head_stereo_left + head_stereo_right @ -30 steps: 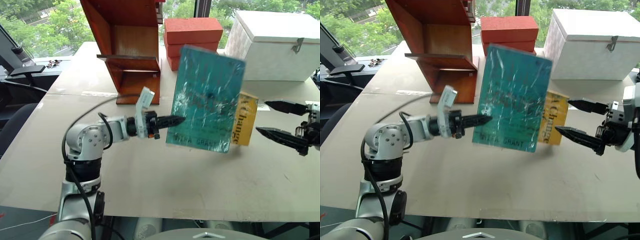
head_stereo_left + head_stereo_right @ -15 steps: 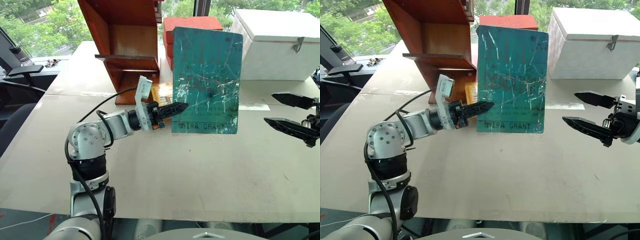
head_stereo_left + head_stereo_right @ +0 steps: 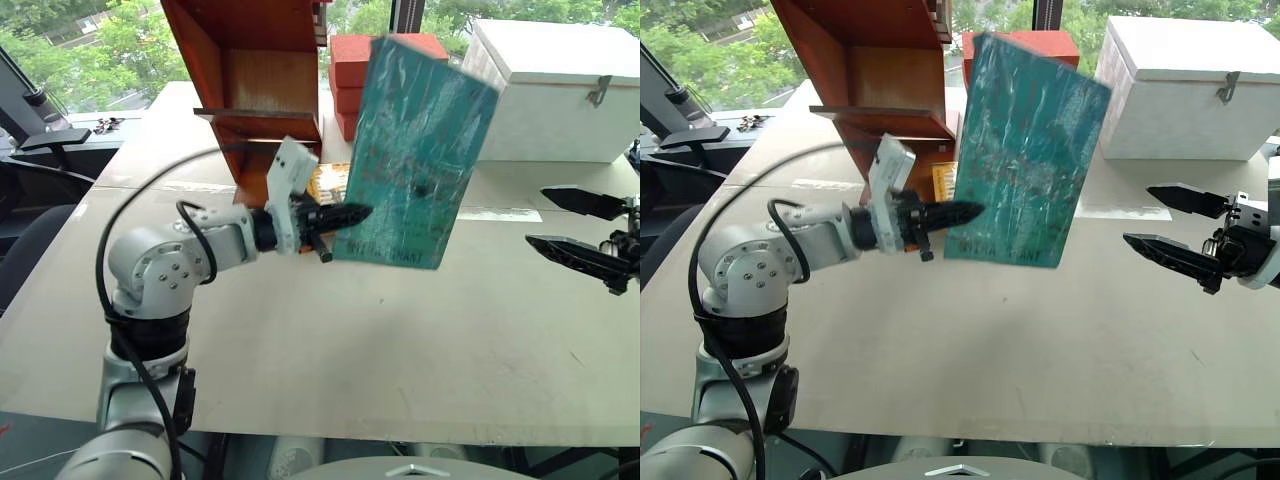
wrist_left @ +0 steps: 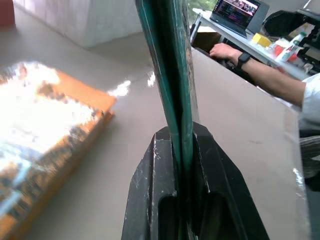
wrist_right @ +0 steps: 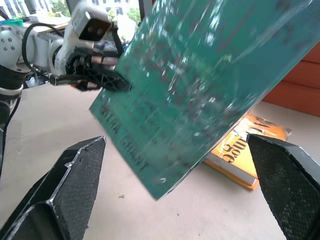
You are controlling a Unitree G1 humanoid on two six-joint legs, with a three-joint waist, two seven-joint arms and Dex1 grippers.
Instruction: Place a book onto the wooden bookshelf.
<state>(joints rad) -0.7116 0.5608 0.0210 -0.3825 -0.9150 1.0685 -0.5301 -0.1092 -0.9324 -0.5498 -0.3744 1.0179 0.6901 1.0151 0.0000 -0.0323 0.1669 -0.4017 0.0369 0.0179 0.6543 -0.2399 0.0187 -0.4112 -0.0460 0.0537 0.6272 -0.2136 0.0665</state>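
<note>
The teal-green book (image 3: 415, 150) hangs above the table with its top leaning to the right, lettered edge lowest. My left gripper (image 3: 350, 215) is shut on its lower left corner; in the left wrist view both black fingers (image 4: 150, 170) clamp the book's thin edge (image 4: 167, 60). The wooden bookshelf (image 3: 250, 90) stands at the back left, just behind and left of the book, with its thin shelf board (image 3: 255, 114) level. My right gripper (image 3: 538, 216) hovers open and empty to the right of the book, apart from it. The right wrist view shows the book (image 5: 200, 85) ahead of the spread fingers (image 5: 70, 185).
A yellow-orange book (image 3: 327, 182) lies flat on the table by the shelf's foot, behind the teal one. Stacked orange-red blocks (image 3: 350, 60) and a white box (image 3: 550, 90) stand at the back. A person's arm (image 4: 260, 75) rests at a far desk.
My left gripper has raised the book slightly and rolled it from upright to leaning right. The yellow-orange book, earlier at its right edge, lies by the shelf's foot. The right gripper kept still.
</note>
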